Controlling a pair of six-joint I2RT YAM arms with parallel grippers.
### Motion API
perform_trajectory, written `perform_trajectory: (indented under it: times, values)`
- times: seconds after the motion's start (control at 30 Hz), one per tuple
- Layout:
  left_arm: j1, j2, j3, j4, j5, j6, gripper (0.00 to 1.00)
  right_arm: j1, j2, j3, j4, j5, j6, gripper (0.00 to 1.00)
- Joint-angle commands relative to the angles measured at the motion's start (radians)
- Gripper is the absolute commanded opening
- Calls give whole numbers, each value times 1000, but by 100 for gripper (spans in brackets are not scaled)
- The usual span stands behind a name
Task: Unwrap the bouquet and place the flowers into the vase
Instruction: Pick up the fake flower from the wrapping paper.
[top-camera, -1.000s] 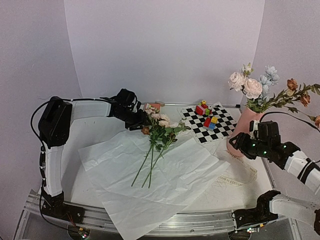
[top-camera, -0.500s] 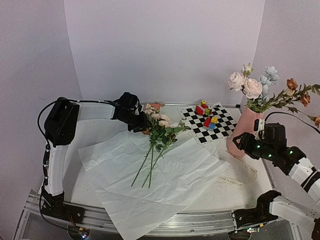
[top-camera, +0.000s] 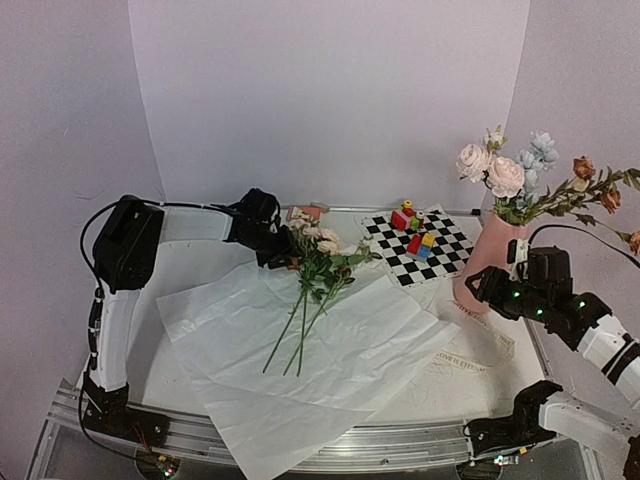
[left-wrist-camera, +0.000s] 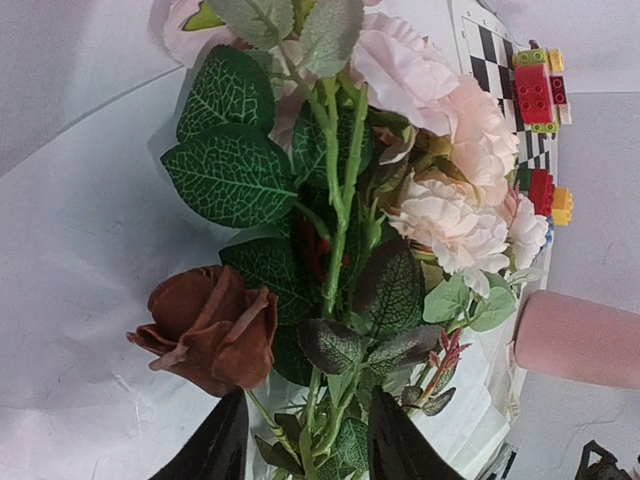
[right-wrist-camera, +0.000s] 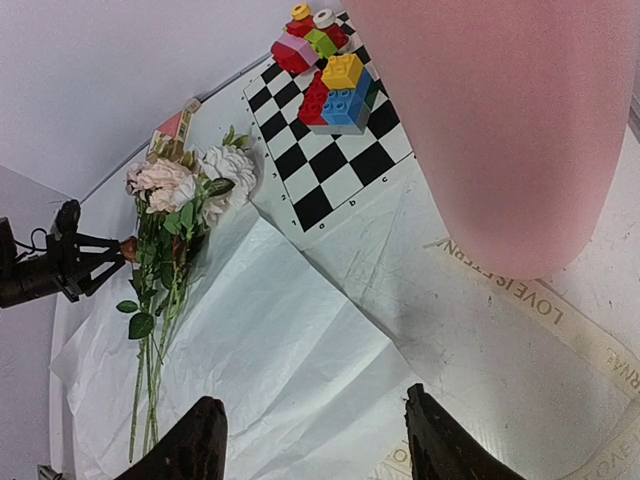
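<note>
The bouquet lies unwrapped: the flowers (top-camera: 318, 262) rest on the spread, creased white paper (top-camera: 330, 350), blooms toward the back, stems toward the front. My left gripper (top-camera: 283, 258) is at the bloom end. In the left wrist view its jaws (left-wrist-camera: 305, 440) are open at the green stems just below a brown rose (left-wrist-camera: 215, 328) and the pink blooms (left-wrist-camera: 450, 110). The pink vase (top-camera: 487, 258) stands at the right with several flowers (top-camera: 505, 176) in it. My right gripper (top-camera: 478, 285) hovers open beside the vase (right-wrist-camera: 500, 120), nothing between its fingers (right-wrist-camera: 190, 450).
A checkered mat (top-camera: 418, 245) with toy blocks (top-camera: 414, 232) lies between the flowers and the vase. A small pink card (top-camera: 305, 212) sits at the back. A printed clear sheet (top-camera: 470, 355) covers the table near the vase. The table's metal rail (top-camera: 330, 440) runs along the front.
My left arm has settled slightly. The right arm drew back a little to the right, then held still.
</note>
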Motion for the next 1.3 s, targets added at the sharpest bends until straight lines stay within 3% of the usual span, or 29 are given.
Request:
perform_trajectory:
  times: [0.0, 0.13, 0.33, 0.67, 1.17, 1.27]
  values:
    - [1, -20, -8, 21, -9, -41, 46, 7, 13, 34, -18, 16, -22, 62]
    - [-8, -96, -70, 20, -73, -54, 51, 7, 24, 38, -17, 15, -25, 62]
    - [-23, -152, -125, 29, -90, -90, 51, 7, 42, 40, -10, 7, -32, 63]
    - [-29, -93, -109, 51, -45, -138, 37, 7, 81, 61, 0, -5, -50, 63]
    - [-39, -10, -73, 58, -60, -199, 33, 6, 123, 95, 12, -38, -62, 63]
    - [-39, -4, -62, 66, -78, -209, 23, 6, 131, 107, 13, -45, -69, 63]
